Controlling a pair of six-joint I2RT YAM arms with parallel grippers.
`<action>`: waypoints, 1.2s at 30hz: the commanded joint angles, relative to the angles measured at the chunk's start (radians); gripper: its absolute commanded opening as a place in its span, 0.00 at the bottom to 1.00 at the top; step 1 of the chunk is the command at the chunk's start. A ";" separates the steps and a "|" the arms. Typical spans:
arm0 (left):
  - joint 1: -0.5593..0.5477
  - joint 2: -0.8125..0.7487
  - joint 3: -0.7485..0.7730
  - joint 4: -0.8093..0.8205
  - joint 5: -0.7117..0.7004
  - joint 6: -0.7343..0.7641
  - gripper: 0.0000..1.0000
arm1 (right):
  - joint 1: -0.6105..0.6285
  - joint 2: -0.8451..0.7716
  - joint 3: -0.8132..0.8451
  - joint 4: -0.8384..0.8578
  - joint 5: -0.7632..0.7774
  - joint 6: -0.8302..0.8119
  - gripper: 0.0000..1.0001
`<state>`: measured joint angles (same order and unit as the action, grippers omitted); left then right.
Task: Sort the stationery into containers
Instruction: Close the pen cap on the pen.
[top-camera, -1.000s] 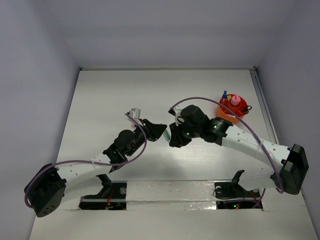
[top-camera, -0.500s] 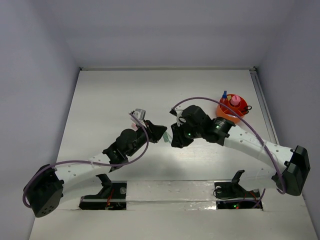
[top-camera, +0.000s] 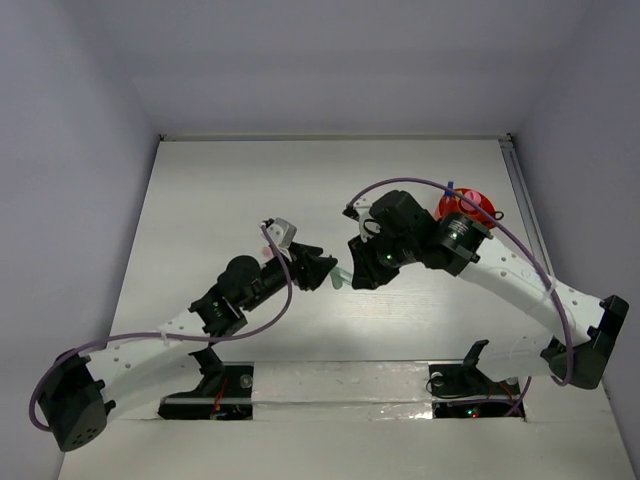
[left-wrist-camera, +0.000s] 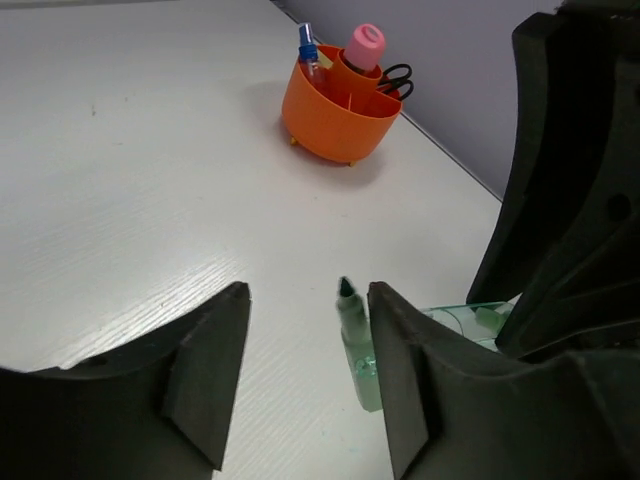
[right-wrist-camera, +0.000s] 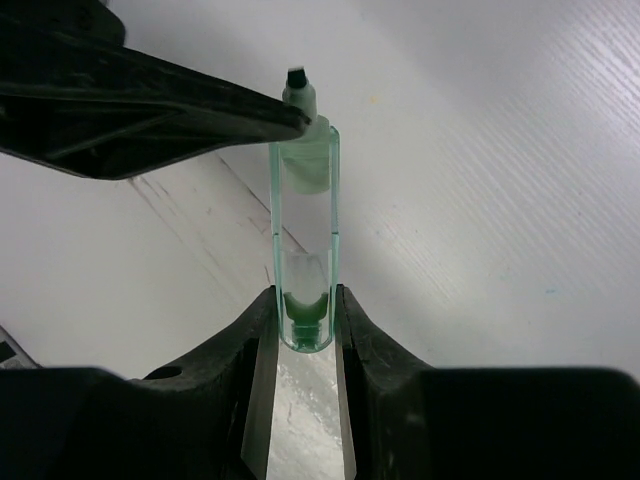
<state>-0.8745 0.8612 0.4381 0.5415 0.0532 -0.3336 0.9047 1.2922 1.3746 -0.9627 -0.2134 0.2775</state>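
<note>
My right gripper (right-wrist-camera: 303, 298) is shut on a clear green marker cap (right-wrist-camera: 303, 230), held above the table's middle. An uncapped green marker (left-wrist-camera: 355, 340) sits at the cap's open end with its dark tip pointing away. It lies against one finger of my left gripper (left-wrist-camera: 308, 292), whose jaws stand open with a gap on the marker's other side. In the top view both grippers meet around the pale green marker and cap (top-camera: 338, 278). The orange container (left-wrist-camera: 340, 110) stands at the back right. It holds a pink-capped marker (left-wrist-camera: 365, 45), a blue item (left-wrist-camera: 305, 40) and black scissors (left-wrist-camera: 395, 80).
The right arm's forearm partly covers the orange container (top-camera: 470, 208) in the top view. A rail runs along the table's right edge (top-camera: 525, 210). Purple cables loop over both arms.
My left gripper, shut about a second ago, has opened off the green marker. Both arms rose slightly while the right gripper kept its hold on the cap.
</note>
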 joint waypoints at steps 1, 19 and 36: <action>0.006 -0.066 -0.012 -0.023 0.007 0.051 0.48 | 0.005 0.021 0.066 -0.105 -0.032 -0.029 0.00; 0.006 -0.301 -0.173 0.029 0.088 -0.054 0.57 | -0.122 0.088 0.225 -0.050 -0.070 -0.029 0.00; -0.021 -0.085 -0.053 0.147 0.031 -0.005 0.52 | -0.122 0.056 0.176 -0.004 -0.169 -0.014 0.00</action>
<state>-0.8829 0.7670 0.3233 0.5987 0.1024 -0.3637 0.7856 1.3804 1.5547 -1.0172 -0.3477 0.2657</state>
